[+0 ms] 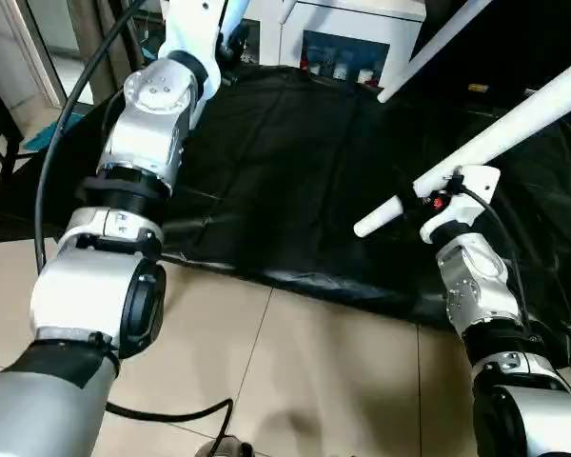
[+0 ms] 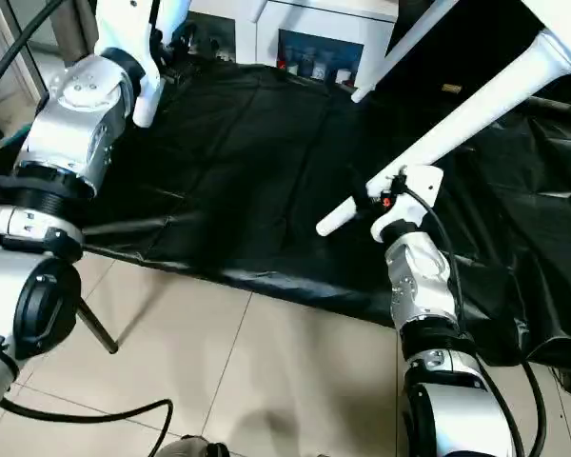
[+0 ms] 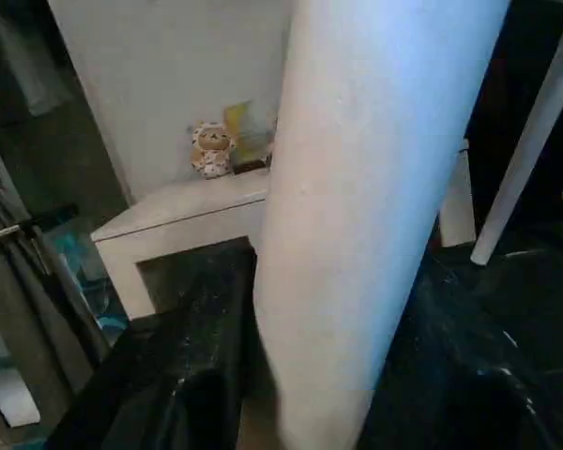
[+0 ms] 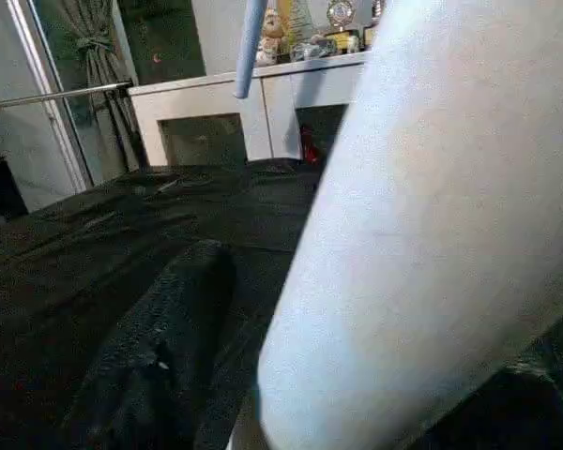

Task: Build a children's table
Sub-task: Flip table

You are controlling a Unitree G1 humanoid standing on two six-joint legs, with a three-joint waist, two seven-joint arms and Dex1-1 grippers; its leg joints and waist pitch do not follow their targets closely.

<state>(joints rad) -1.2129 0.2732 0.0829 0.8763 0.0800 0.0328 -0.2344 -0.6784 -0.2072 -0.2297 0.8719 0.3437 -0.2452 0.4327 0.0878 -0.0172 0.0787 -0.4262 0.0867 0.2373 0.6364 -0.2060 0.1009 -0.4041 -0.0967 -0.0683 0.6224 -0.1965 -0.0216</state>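
black sheet (image 1: 295, 181): spread over a raised table as work surface, tile in front.
cabinet (image 1: 352, 29): white, glass-doored, at far edge of sheet; not part of task.
tabletop (image 2: 566, 14): only a white corner visible at upper right, raised off sheet, legs running down from it.
near leg (image 1: 495, 143): long white cylinder slanting down from tabletop corner, free tip hanging over sheet.
far leg (image 1: 438, 52): second white cylinder behind, slanting toward cabinet.
left leg (image 3: 375, 206): thick white cylinder close along left gripper (image 3: 263, 412), dark finger (image 3: 183, 375) beside it; looks grasped.
right gripper (image 1: 438, 195): at near leg just above its tip; jaws partly closed around it, firm hold not confirmable.
step advice: probably lifting or setting assembled table upright by its legs; close fully before loading, keep wrist in line with leg axis, avoid sideways levering on socket.
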